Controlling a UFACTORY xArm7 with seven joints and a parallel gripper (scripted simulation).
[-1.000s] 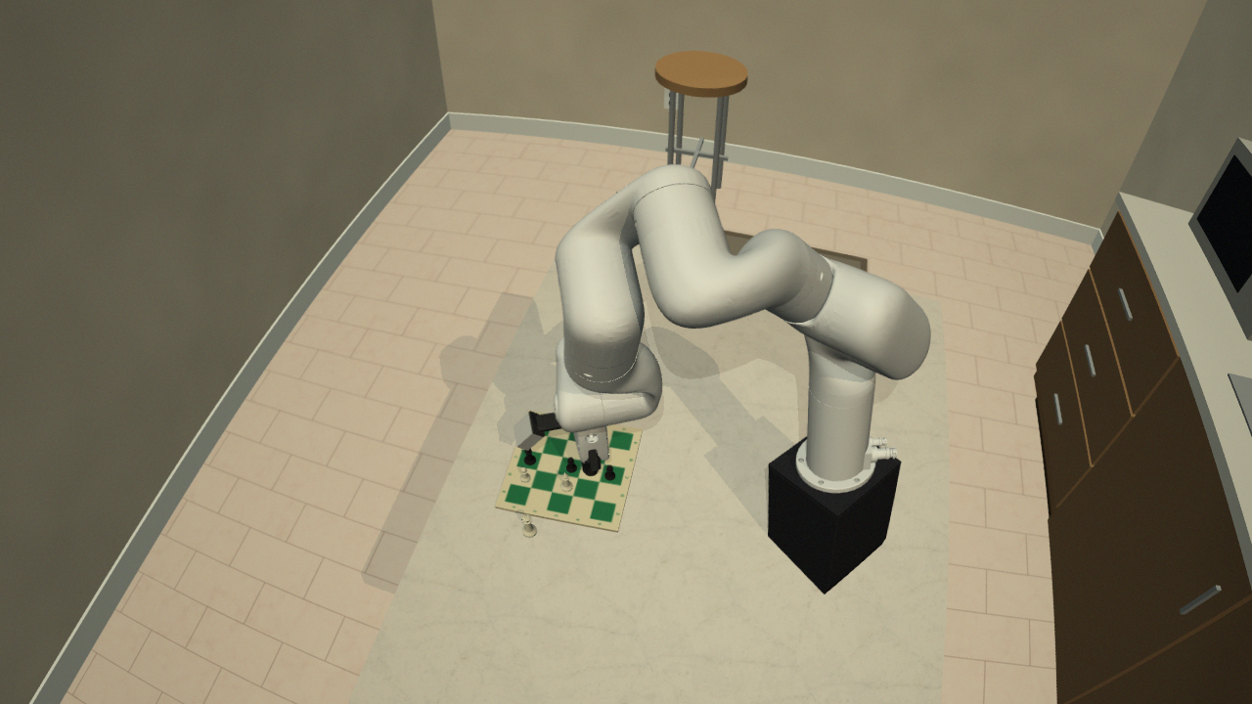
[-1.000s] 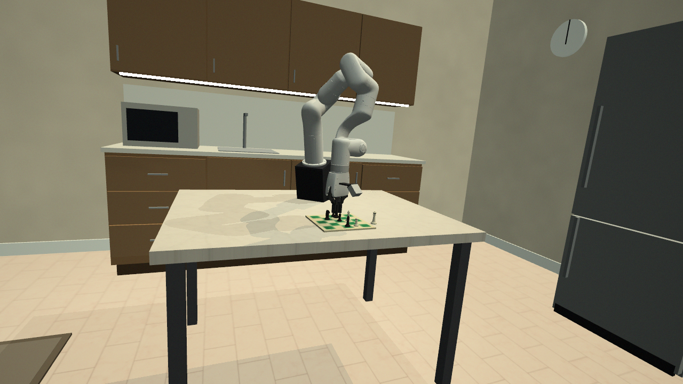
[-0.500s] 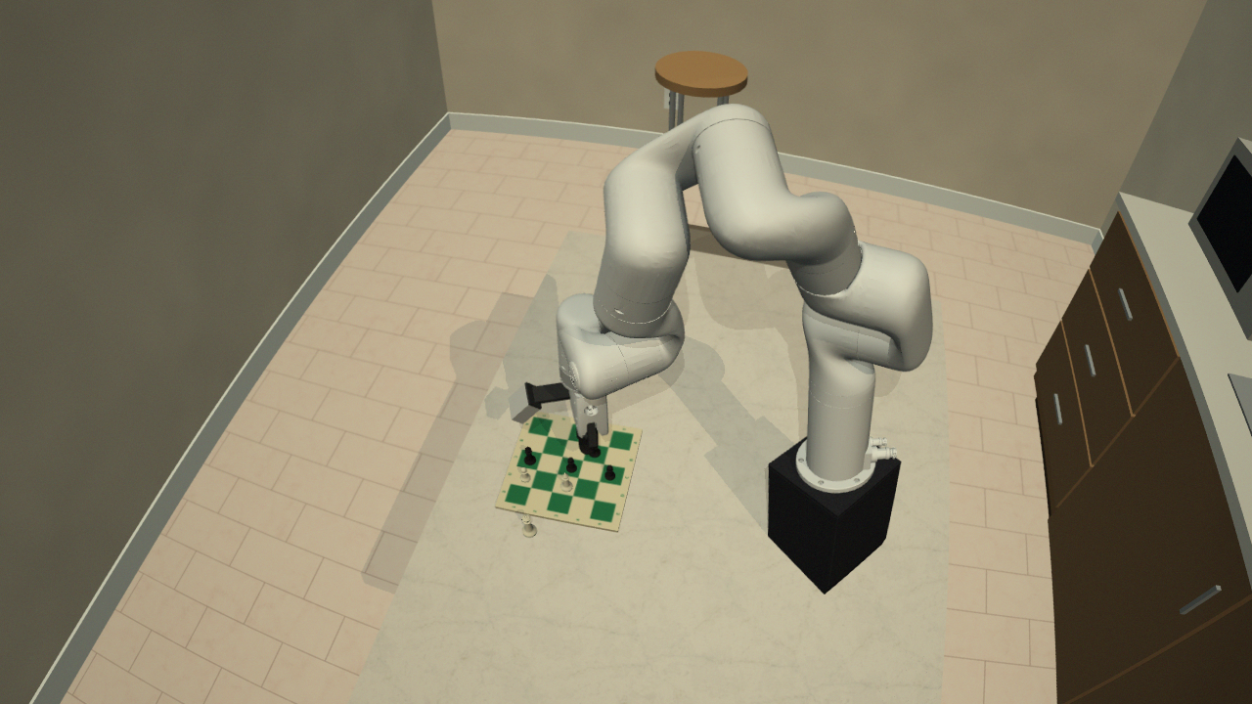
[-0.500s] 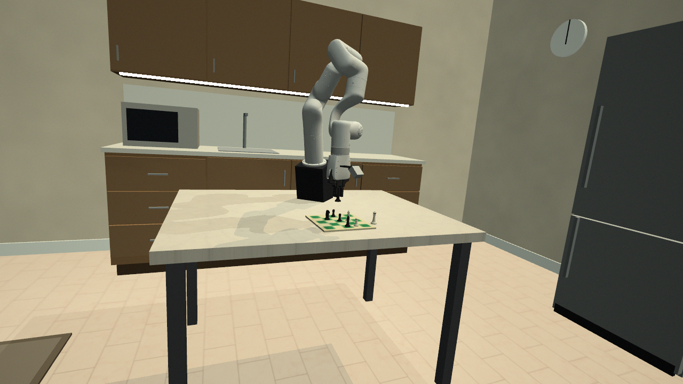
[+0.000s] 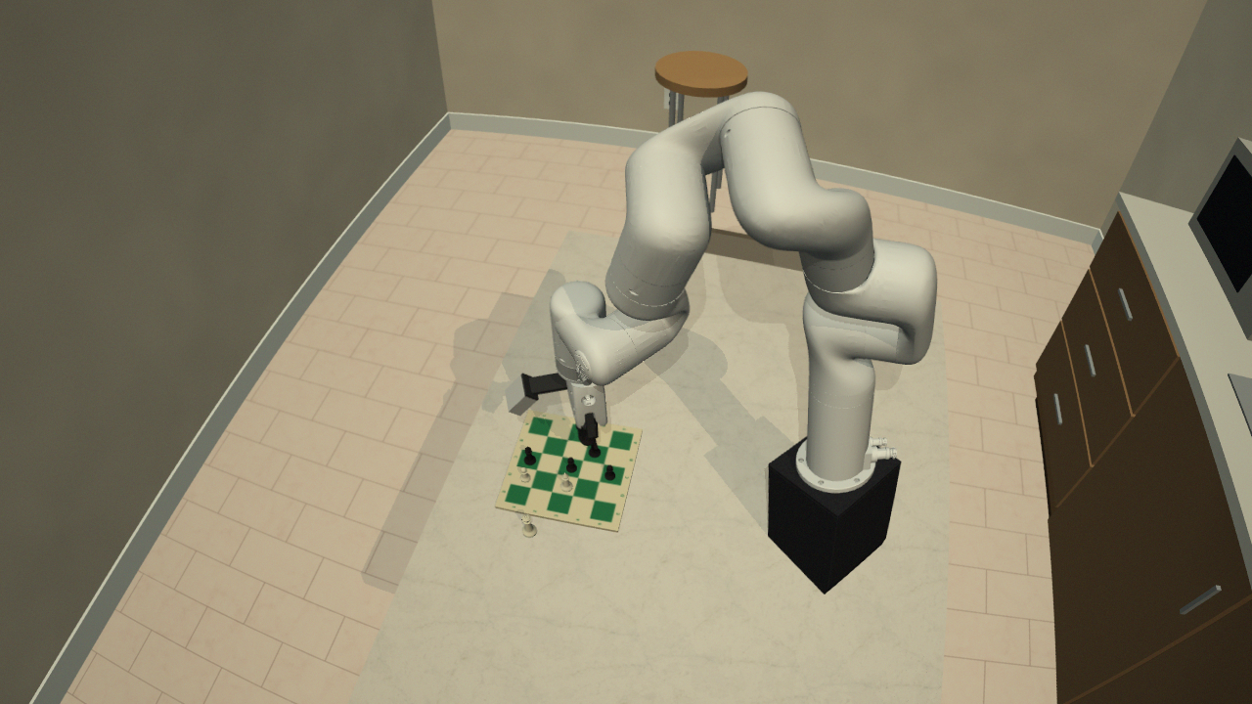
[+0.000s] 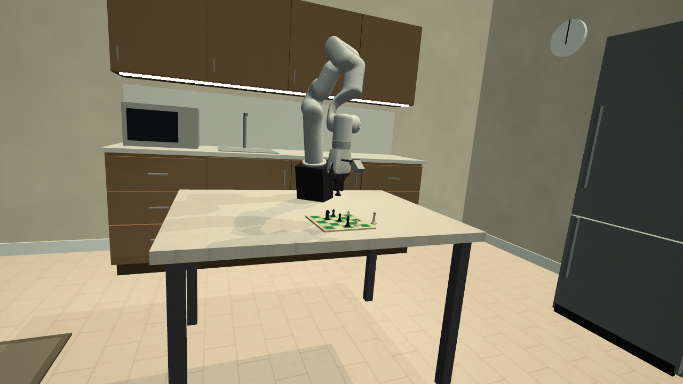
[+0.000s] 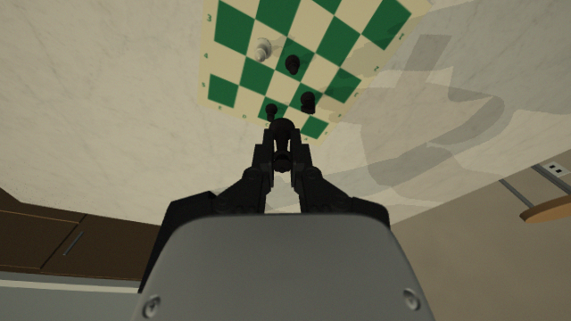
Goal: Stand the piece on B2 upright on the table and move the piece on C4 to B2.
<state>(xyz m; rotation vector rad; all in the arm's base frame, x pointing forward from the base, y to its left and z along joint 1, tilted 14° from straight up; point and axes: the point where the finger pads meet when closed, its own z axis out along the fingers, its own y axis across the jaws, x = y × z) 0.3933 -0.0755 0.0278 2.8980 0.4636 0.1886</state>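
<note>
On my exterior view, the fingers are closed around a black piece, hanging above the bench. Down on the green-and-cream board, black pieces and pale ones stand upright, and a taller pale piece is right by the board's edge. Behind: microwave, tap, brown cupboards.

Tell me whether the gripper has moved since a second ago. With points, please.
Yes: in the exterior view, the gripper (image 5: 590, 433) (image 6: 338, 187) (image 7: 282, 142) has risen from down by the chessboard (image 5: 626, 462) (image 6: 318, 223) (image 7: 312, 67) to above it.
</note>
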